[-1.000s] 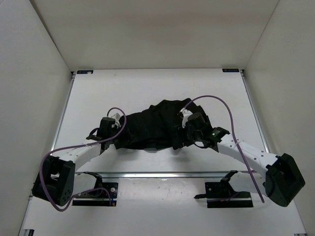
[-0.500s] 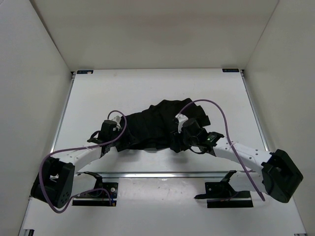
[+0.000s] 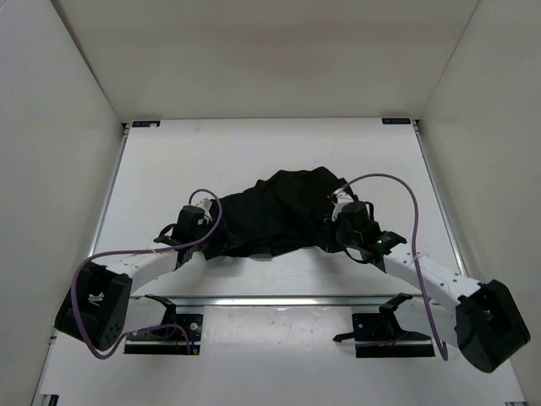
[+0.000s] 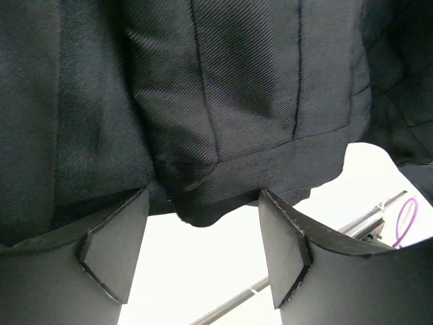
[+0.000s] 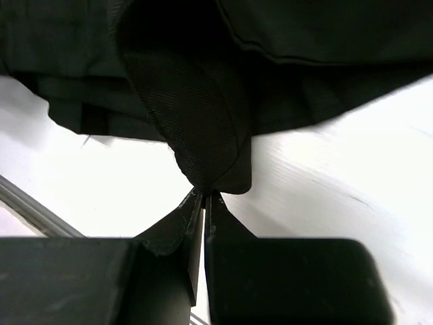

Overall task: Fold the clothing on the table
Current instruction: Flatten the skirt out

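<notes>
I am pinching the clothing (image 5: 196, 122) in the right gripper (image 5: 204, 195); the left gripper (image 4: 203, 250) is hovering spread at the hem, needing a deeper bite first.

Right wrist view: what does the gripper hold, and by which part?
The right gripper is shut on the black soft fabric garment, pinching a small protruding fold at its edge.

Fold of black clothing (image 5: 196, 115) tight between the closed fingers (image 5: 172, 233) of the right gripper (image 5: 203, 195), white table (image 5: 352, 176) beneath.
</notes>
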Robot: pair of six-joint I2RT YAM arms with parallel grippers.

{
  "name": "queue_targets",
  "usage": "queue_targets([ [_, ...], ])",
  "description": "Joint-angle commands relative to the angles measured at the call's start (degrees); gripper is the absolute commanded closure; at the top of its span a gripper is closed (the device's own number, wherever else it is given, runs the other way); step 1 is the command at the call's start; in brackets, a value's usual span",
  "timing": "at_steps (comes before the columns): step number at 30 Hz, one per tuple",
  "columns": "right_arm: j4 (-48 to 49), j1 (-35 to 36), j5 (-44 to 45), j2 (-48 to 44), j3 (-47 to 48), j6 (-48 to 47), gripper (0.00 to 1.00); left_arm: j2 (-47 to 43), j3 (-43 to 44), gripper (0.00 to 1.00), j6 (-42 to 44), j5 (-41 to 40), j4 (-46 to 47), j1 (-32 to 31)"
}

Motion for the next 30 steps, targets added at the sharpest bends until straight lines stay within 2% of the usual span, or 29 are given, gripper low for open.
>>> queue_targets([
  [1, 2.95, -2.97, -5.03, -4.94, -3.53, 3.47, 1.00, 1.15, 0.48, 0.23, -0.11, -1.59, 0.63, -1.57],
  [7, 2.68, -2.37, -5.03, -4.16, -3.28, 2.68, 1.00, 3.61, 1.10, 0.25, -2.66, -0.28, 4.50, -3.16],
  [8, 2.86, -2.10, -5.20, -3.98, -3.54, 2.94, 1.00, 3.53, 1.36, 0.30, -3.01, -0.45, 4.85, -3.16],
  [11, 3.21, -2.80, -5.65, -3.19, -3.63, 2.59, 1.00, 2.30, 1.45, 0.61, -4.07, -1.06, 5.47, -3.07],
  [13, 3.30, -2.71, -6.43, -4.50, -4.15, 2.06, 1.00, 0.55, 1.45, 0.96, -4.42, -1.24, 6.17, -2.90],
  [14, 3.83, -3.93, -6.87, -4.68, -3.37, 1.97, 1.00, -0.07, 1.54, 1.00, -4.68, -1.59, 6.18, -2.55],
  [16, 3.13, -5.78, -10.21, -6.00, -2.31, 1.27, 1.00, -1.92, 2.85, 1.00, -3.73, -1.07, 4.60, -0.88],
  [20, -0.74, -14.83, -20.73, -9.07, 6.80, -1.37, 1.00, -6.22, 10.93, 1.00, -0.39, 3.85, -2.59, 5.26],
  [22, -1.53, -21.75, -27.05, -9.77, 11.47, -0.93, 1.00, -8.68, 18.90, 1.00, 1.20, 5.00, -6.20, 8.34],
  [24, -2.40, -25.45, -32.26, -10.21, 18.84, -0.31, 1.00, -9.30, 26.19, 1.00, 4.09, 5.17, -11.73, 10.45],
  [26, -4.60, -28.19, -33.06, -10.04, 26.57, -0.14, 1.00, -9.30, 35.60, 1.00, 5.50, 7.19, -15.69, 11.87],
  [30, -6.88, -28.90, -34.30, -8.91, 37.14, 1.09, 1.00, -10.01, 46.78, 1.00, 5.42, 10.27, -18.35, 14.42],
])
